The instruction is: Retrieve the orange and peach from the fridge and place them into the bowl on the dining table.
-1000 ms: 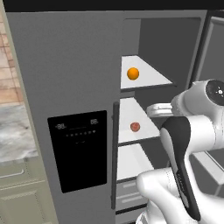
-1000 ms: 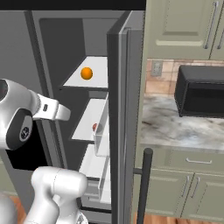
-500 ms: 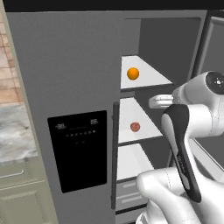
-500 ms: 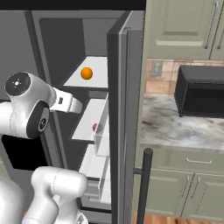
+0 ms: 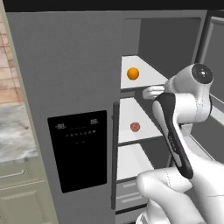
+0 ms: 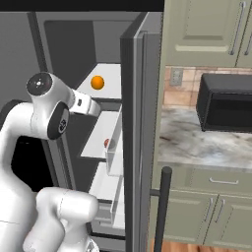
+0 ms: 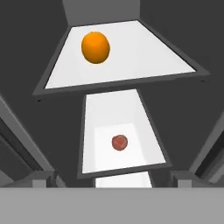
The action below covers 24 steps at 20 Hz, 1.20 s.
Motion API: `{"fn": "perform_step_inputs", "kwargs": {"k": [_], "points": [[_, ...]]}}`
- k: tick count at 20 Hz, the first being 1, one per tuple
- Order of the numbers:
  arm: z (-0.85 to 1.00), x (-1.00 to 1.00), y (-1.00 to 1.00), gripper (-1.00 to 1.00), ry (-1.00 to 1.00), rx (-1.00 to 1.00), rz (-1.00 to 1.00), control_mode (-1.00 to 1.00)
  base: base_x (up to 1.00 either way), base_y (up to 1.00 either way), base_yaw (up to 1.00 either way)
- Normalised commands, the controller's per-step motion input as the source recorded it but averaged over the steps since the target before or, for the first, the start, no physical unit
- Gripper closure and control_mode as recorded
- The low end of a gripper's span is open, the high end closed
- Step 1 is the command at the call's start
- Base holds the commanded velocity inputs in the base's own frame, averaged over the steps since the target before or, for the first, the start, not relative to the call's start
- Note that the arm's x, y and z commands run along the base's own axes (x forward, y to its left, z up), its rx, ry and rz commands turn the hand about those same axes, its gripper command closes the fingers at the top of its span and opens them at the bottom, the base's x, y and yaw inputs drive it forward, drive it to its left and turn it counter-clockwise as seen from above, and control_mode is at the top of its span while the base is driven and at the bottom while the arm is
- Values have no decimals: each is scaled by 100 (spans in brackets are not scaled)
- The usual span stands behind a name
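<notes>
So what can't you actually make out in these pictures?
- Hand: in the left base view it shows, left of the arm's own wrist.
- Fridge top: cut off by the upper edge in both base views.
- Peach: in the right base view, half hidden behind the open door's shelf.
- Orange: plain to see.

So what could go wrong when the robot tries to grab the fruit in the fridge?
1. The small bright round orange sits loose on the upper white shelf; a nudge from the open jaws could roll it backward or off the edge.
2. The pinkish-red round peach lies one shelf lower, so reaching it may bump the arm against the upper shelf's front edge.
3. The open grey fridge door stands close beside the arm, which might clip it when backing out.
</notes>
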Motion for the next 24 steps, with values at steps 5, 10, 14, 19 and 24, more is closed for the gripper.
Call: {"fn": "perform_step_inputs", "kwargs": {"k": [5, 10, 14, 19, 24], "points": [[0, 73, 0, -100, 0, 0, 6, -100, 0, 0, 0], [2, 61, 0, -100, 0, 0, 9, -100, 0, 0, 0], [2, 54, 0, -100, 0, 0, 8, -100, 0, 0, 0], [0, 60, 0, -100, 0, 0, 1, -100, 0, 0, 0], [0, 60, 12, -100, 0, -3, 0, -100, 0, 0, 0]]}}
